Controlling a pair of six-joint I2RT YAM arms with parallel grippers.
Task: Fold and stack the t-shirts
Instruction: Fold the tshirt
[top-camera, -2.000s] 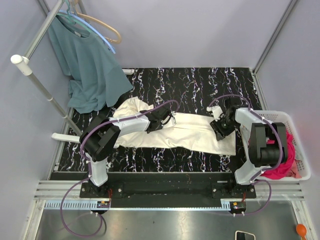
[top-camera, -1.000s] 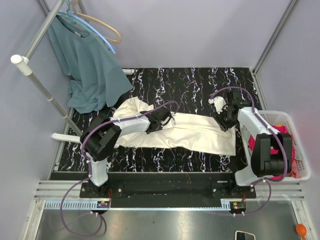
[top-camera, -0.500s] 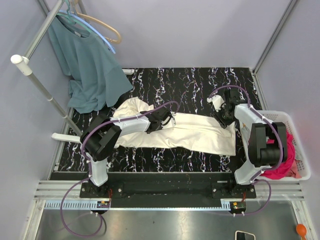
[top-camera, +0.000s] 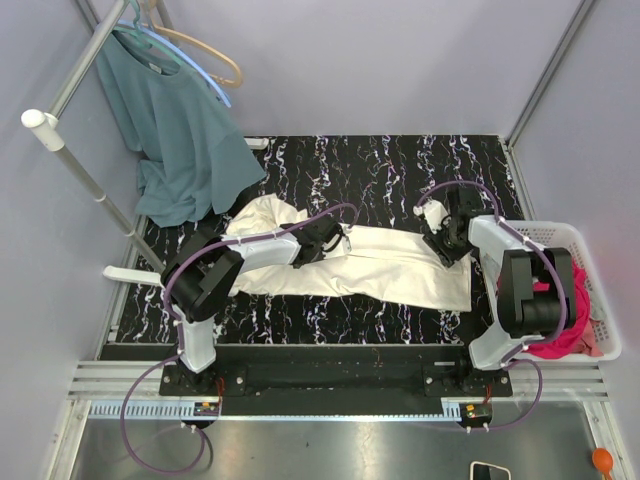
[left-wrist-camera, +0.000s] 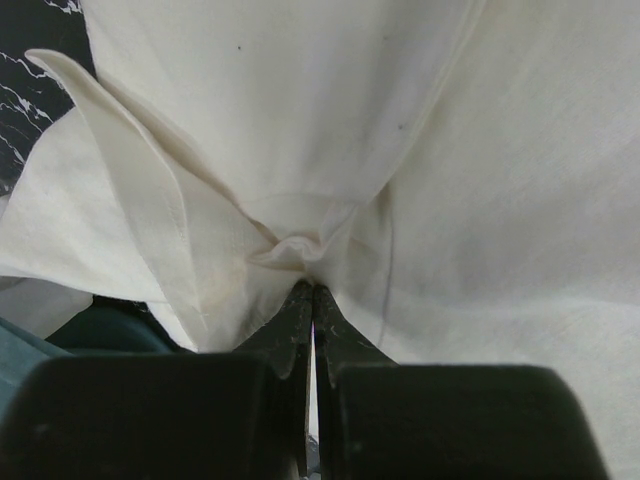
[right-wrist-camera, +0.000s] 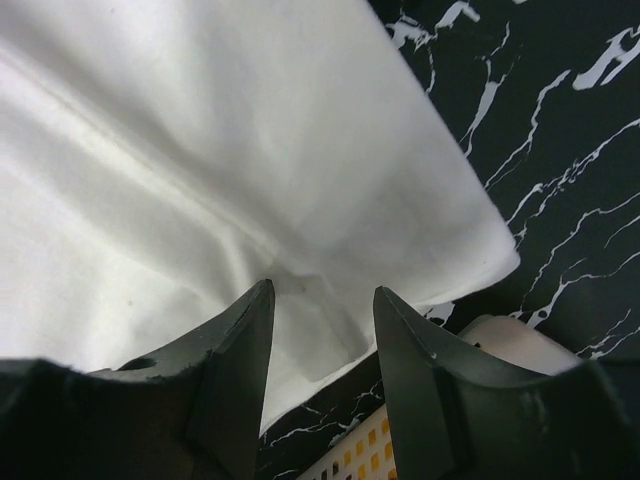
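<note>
My left fingers (left-wrist-camera: 306, 318) are pinched shut on a bunch of the cream tee (top-camera: 385, 265), which lies stretched across the table (top-camera: 380, 170). My right fingers (top-camera: 442, 240) stand apart, holding nothing, just over the tee's right end near its corner. The pink tee (top-camera: 568, 338) sits heaped in the basket (top-camera: 545, 229) at the table's right side.

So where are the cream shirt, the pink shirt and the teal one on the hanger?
cream t-shirt (top-camera: 385, 268): top view, its flat middle.
pink t-shirt (top-camera: 570, 335): top view, its bunched lower part.
teal shirt (top-camera: 180, 140): top view, its hanging front.
</note>
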